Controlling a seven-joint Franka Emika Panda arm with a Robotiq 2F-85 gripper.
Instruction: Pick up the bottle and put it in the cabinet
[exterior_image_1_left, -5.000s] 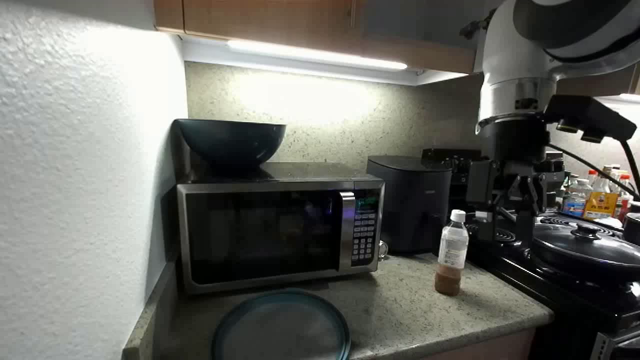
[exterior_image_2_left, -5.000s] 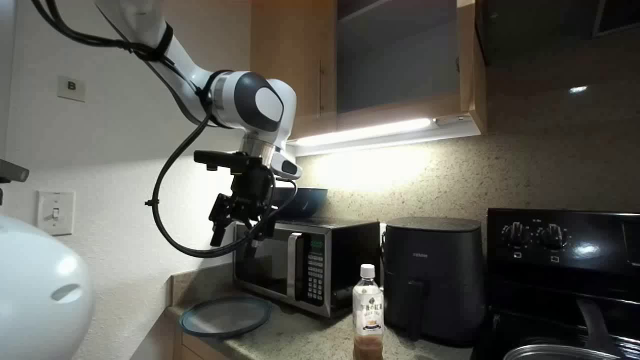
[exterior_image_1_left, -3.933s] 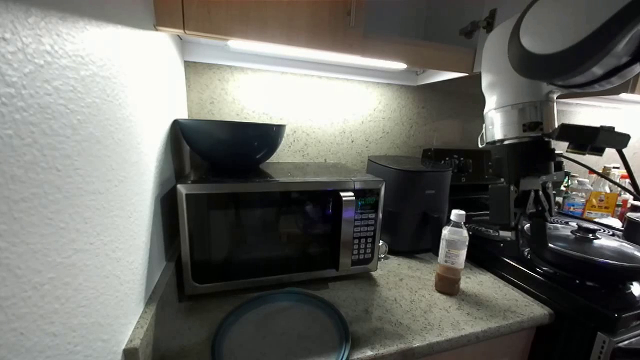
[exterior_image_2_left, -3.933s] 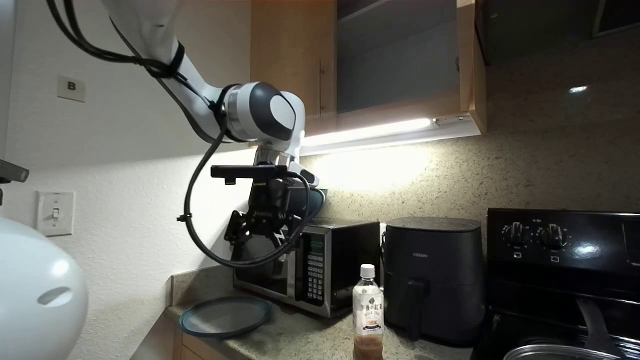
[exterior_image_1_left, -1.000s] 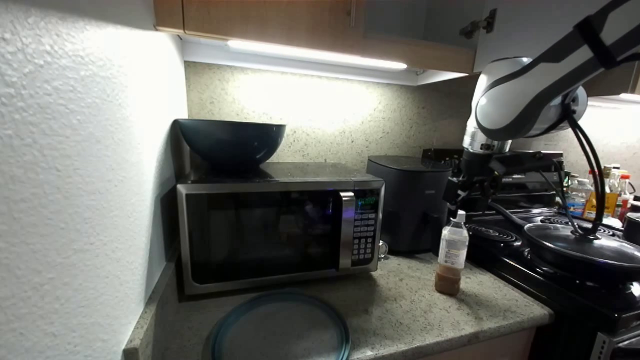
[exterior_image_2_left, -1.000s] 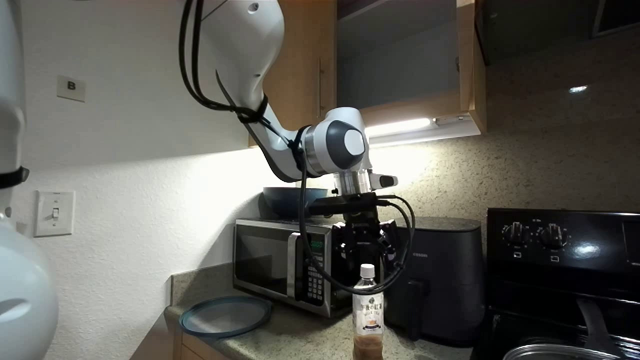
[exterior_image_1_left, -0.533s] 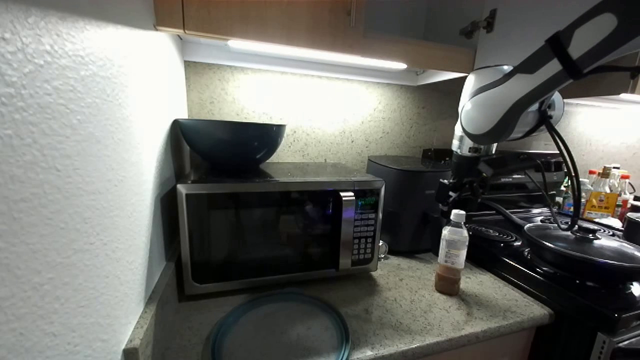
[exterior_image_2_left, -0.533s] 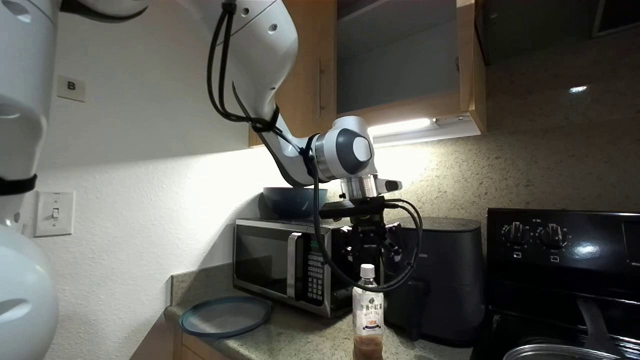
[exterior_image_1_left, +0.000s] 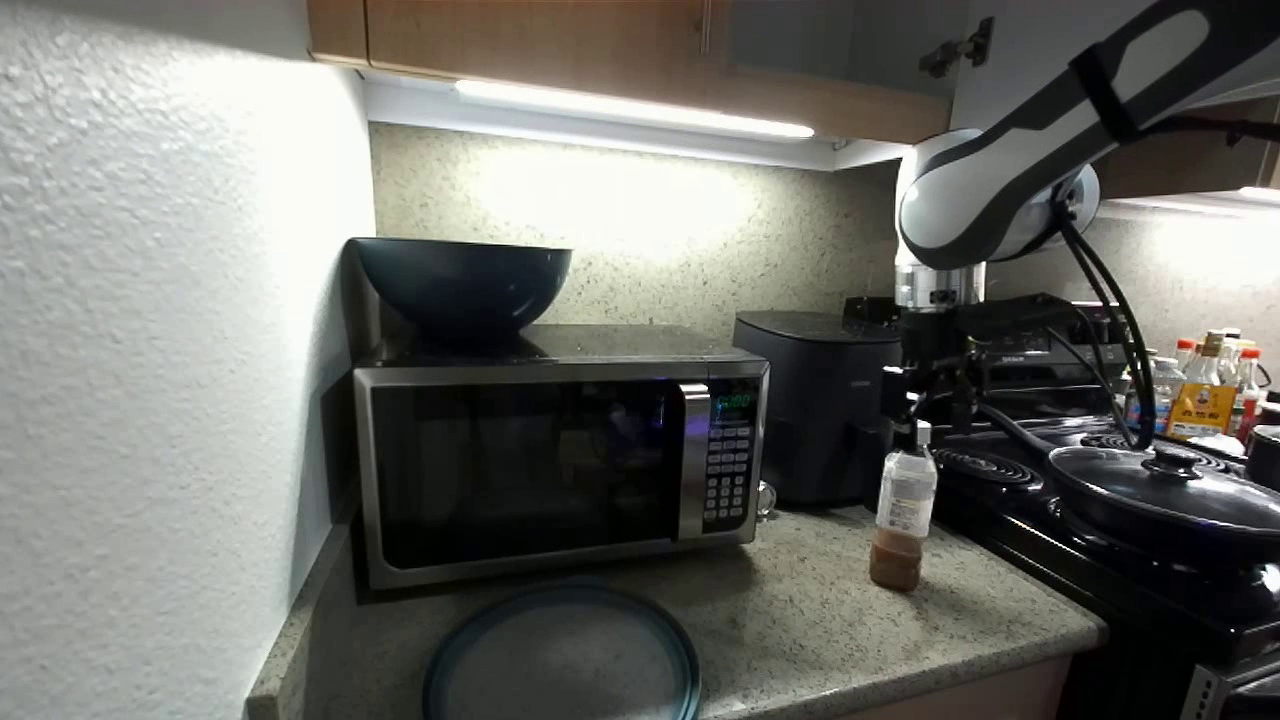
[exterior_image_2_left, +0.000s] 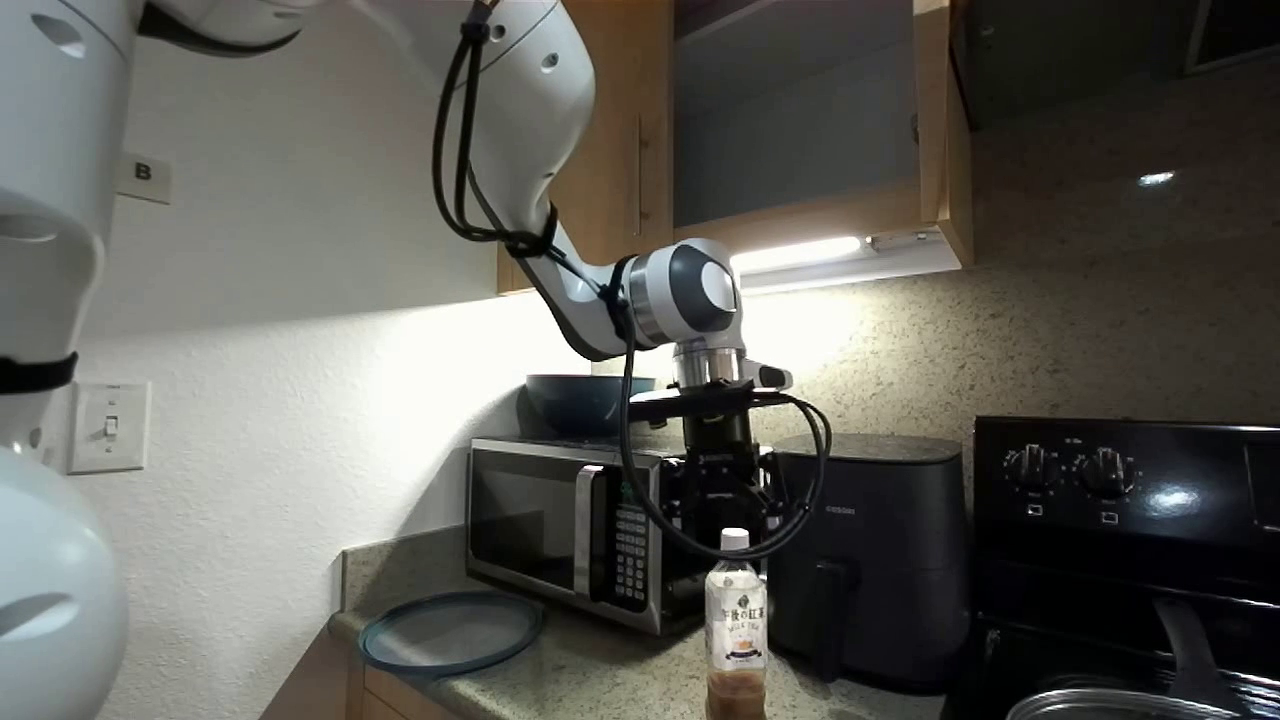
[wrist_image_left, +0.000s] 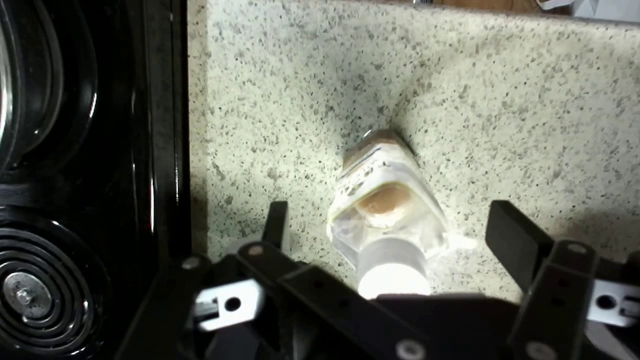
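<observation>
1. Wrist view: my black two-fingered gripper (wrist_image_left: 393, 232) stands with jaws spread wide. A small clear plastic bottle (wrist_image_left: 387, 220) with white cap, pale label and brown liquid shows between them, touching neither.
2. In an exterior view: bottle upright on the speckled grey stone-like countertop (exterior_image_1_left: 800, 590), its body below my jaws; one finger partly overlaps its top.
3. In an exterior view: light-brown wooden wall cabinet (exterior_image_2_left: 800, 217), one compartment open, above my jaws.

The wall plate (exterior_image_2_left: 146, 181) reads "B", bottle (exterior_image_2_left: 737, 622) "MILK TEA", air fryer (exterior_image_2_left: 888, 575) "COSORI".
</observation>
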